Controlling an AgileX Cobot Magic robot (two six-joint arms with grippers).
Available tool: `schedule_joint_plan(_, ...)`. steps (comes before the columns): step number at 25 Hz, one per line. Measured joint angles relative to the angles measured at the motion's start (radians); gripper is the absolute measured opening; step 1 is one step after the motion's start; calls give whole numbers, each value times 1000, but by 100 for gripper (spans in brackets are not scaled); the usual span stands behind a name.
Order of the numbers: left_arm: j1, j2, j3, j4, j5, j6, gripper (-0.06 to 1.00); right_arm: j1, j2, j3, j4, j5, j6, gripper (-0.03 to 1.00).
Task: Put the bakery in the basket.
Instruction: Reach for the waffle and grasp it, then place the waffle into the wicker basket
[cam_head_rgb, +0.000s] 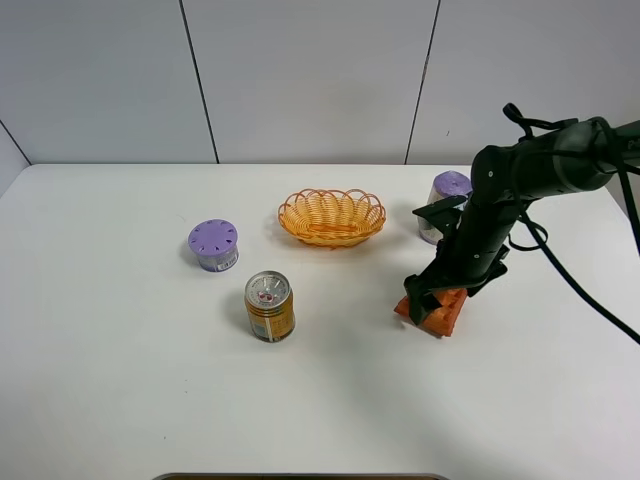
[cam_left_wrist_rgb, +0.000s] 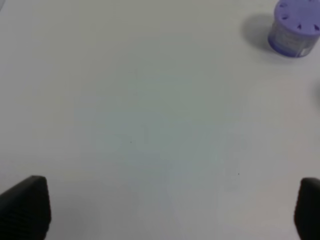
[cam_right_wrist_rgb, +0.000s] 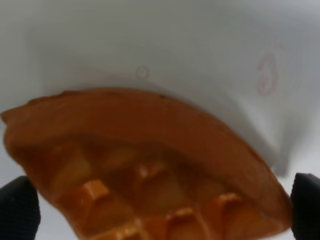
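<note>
The right gripper's black fingertips (cam_right_wrist_rgb: 17, 207) are standing wide, one at each side of the small orange-brown wedge-shaped waffle piece with the square grid (cam_right_wrist_rgb: 150, 150). They are straddling it rather than clamping it, and whether either pad is already touching the crust cannot be told. The right gripper (cam_head_rgb: 428, 300) is sitting low over the waffle, which is lying on the white table (cam_head_rgb: 150, 380), in front of and to the right of the shallow oval basket of woven orange-yellow strands (cam_head_rgb: 332, 216) and well apart from it.

To grip well, the fingers are probably best closed evenly across the wedge, low enough to catch its sides and gently enough not to crush the grid. The lift then needs to clear the scalloped rim.

The right arm is reaching in from the right, elbow raised, forearm slanting down and leftward, wrist pitched at the table. A purple-lidded round tub (cam_head_rgb: 452, 187) is standing just behind it.

The left gripper (cam_left_wrist_rgb: 165, 205) is hanging wide open over bare table, holding nothing.
</note>
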Motion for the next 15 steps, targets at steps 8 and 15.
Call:
schedule_joint_plan(8,0,0,0,0,0,0,99,0,33,0,1,-1,0,95)
schedule_joint_plan(15,0,0,0,0,0,0,99,0,33,0,2,-1,0,82)
